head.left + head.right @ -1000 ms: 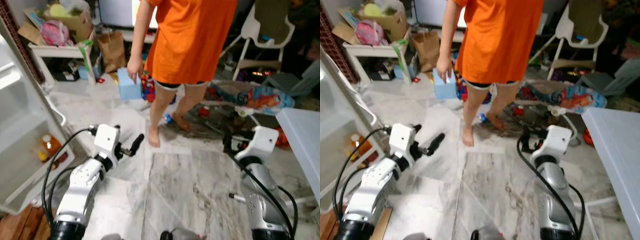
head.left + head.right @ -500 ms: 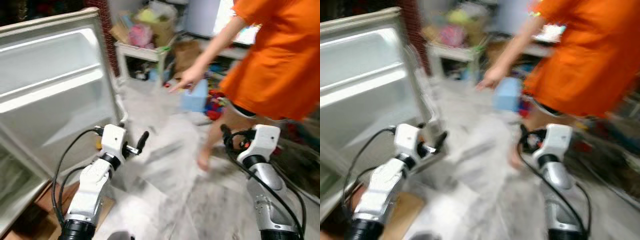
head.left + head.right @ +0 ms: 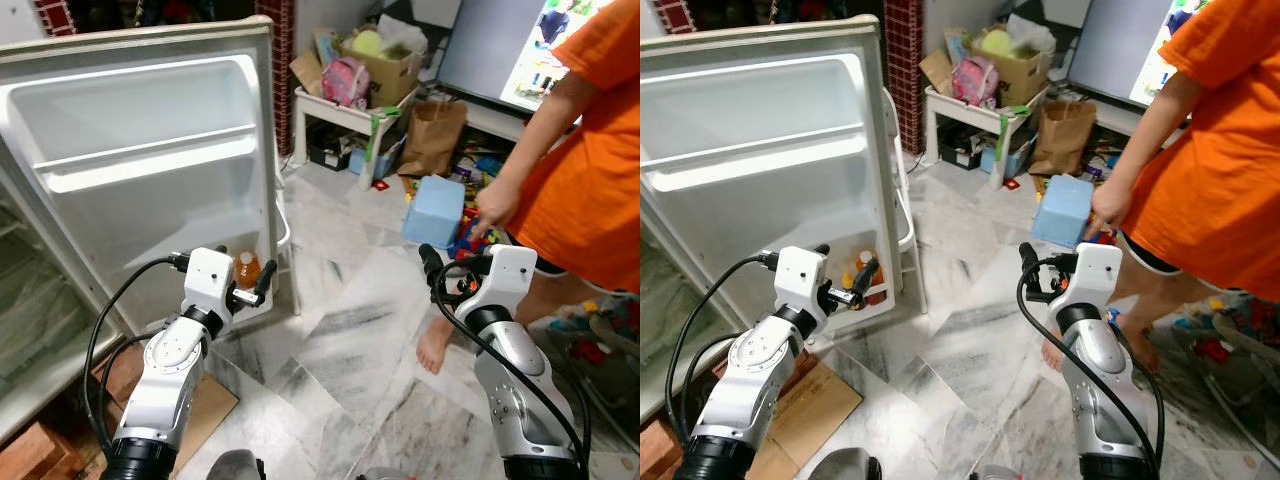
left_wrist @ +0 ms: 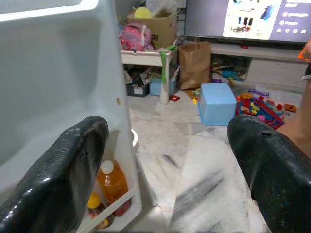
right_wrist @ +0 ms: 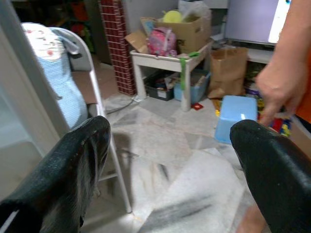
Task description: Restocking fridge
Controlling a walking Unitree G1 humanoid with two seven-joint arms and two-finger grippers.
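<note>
The scene is seen from head height by the two eye views, which are aimed forward and down over both arms at the open fridge door (image 3: pixel 150 150), the marble floor (image 3: pixel 340 340) and a person in orange (image 3: pixel 1220 160); nearly the same area is covered by both, slightly shifted sideways. The left wrist view is taken low and close beside the door, along two spread black fingers (image 4: pixel 58 179), with the door shelf's orange bottle (image 4: pixel 112 187) near. The right wrist view is directed across the floor, and the blue box (image 5: pixel 235 116), paper bag (image 4: pixel 194 63) and cluttered white table (image 5: pixel 167 60) are shared with the other views.
</note>
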